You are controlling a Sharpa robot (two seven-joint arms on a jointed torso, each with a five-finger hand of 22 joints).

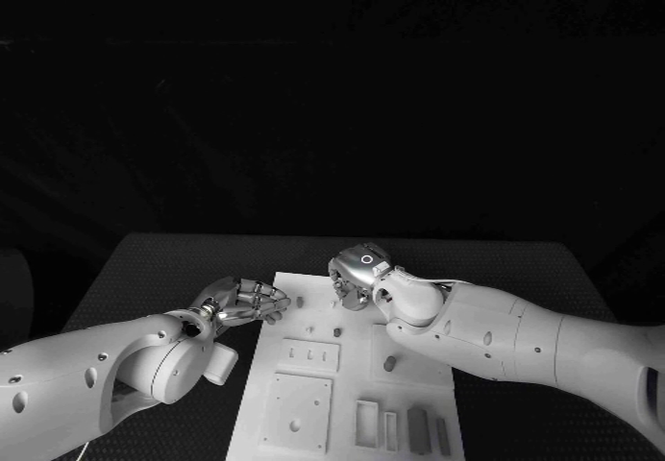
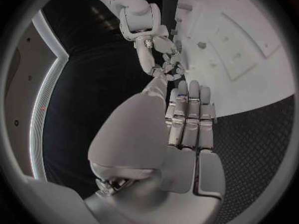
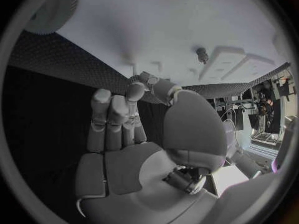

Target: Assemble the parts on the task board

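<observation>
Black mesh table [image 1: 166,259] is carrying the white board [image 1: 347,384], darkness lying behind. I am curling my left hand [image 1: 247,303] and right hand [image 1: 357,274] at its far end; whether either is holding anything, I cannot tell.

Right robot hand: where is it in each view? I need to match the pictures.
Head view: right robot hand over the task board's far edge, centre of picture.
Left wrist view: right robot hand just beyond the left robot hand's fingertips.
Right wrist view: fills the middle.
Shared landmark: the white task board.
</observation>
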